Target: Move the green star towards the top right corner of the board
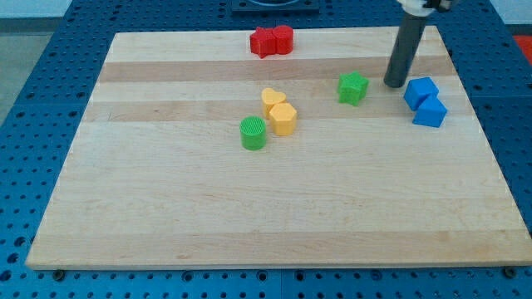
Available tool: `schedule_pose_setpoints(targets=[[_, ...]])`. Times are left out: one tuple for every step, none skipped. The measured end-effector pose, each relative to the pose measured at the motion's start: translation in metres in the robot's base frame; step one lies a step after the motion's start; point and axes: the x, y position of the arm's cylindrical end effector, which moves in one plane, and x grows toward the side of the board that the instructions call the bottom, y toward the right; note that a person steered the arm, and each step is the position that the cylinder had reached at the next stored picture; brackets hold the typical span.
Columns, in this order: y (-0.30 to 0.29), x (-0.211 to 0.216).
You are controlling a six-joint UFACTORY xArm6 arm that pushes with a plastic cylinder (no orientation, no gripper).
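The green star (pixel 353 87) lies on the wooden board (pixel 166 208), right of centre in the upper part. My tip (pixel 394 84) is down on the board just to the star's right, a small gap away, not touching it. The rod rises from the tip toward the view's top. Two blue blocks (pixel 425 101) sit close to the tip's right, touching each other.
Two red blocks (pixel 272 40) sit together near the board's top edge, left of the star. A yellow heart (pixel 273 98) and a yellow block (pixel 283 119) touch near the centre, with a green cylinder (pixel 253 133) just left below them.
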Motion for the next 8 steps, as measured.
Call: schedule_pose_setpoints(targets=[[-0.010, 0.001], [-0.010, 0.017], [-0.022, 0.038], [-0.055, 0.061], [-0.085, 0.075], [-0.091, 0.068], [-0.089, 0.049], [-0.086, 0.026]])
